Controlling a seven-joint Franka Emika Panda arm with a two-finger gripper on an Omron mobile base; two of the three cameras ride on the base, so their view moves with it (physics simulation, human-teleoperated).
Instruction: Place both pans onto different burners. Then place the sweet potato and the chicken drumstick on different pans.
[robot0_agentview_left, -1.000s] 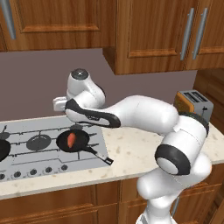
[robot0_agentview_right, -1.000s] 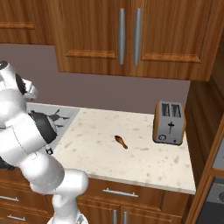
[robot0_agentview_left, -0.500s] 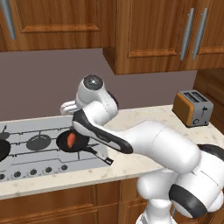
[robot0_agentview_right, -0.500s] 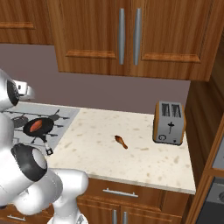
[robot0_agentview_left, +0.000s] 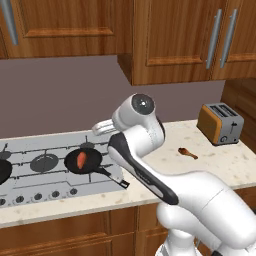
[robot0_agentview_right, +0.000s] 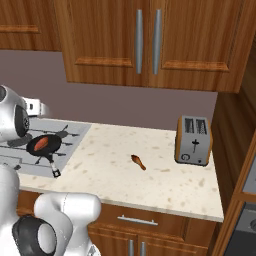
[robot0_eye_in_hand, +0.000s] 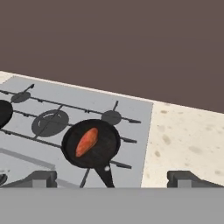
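Speckled cream counter (robot0_agentview_right: 150, 175) under wooden wall cabinets (robot0_agentview_right: 145, 40), grey steel cooktop (robot0_agentview_left: 30, 177) set into its left end. On the cooktop's right front burner, one black pan (robot0_agentview_left: 83, 161) (robot0_agentview_right: 44, 145) (robot0_eye_in_hand: 91, 143), handle pointing toward the front edge, with the orange-red sweet potato (robot0_agentview_left: 81, 159) (robot0_agentview_right: 42, 144) (robot0_eye_in_hand: 86, 141) lying inside its bowl. Second pan (robot0_agentview_left: 2, 171) (robot0_eye_in_hand: 3, 113) at the far left of the cooktop, cut by the picture edge, so burner under it hard to make out. Bare burner ring (robot0_agentview_left: 44, 162) (robot0_eye_in_hand: 50, 122) between the two pans, smaller ring (robot0_eye_in_hand: 111, 117) just behind the pan with the sweet potato. Chicken drumstick (robot0_agentview_left: 188, 153) (robot0_agentview_right: 138, 162) lying flat on the counter, well apart from the cooktop, between it and the toaster (robot0_agentview_left: 220, 123) (robot0_agentview_right: 193, 140) near the right wall. Gripper (robot0_eye_in_hand: 111, 178) up above the cooktop's right edge, behind the loaded pan, fingers spread to full width, holding nothing, touching nothing
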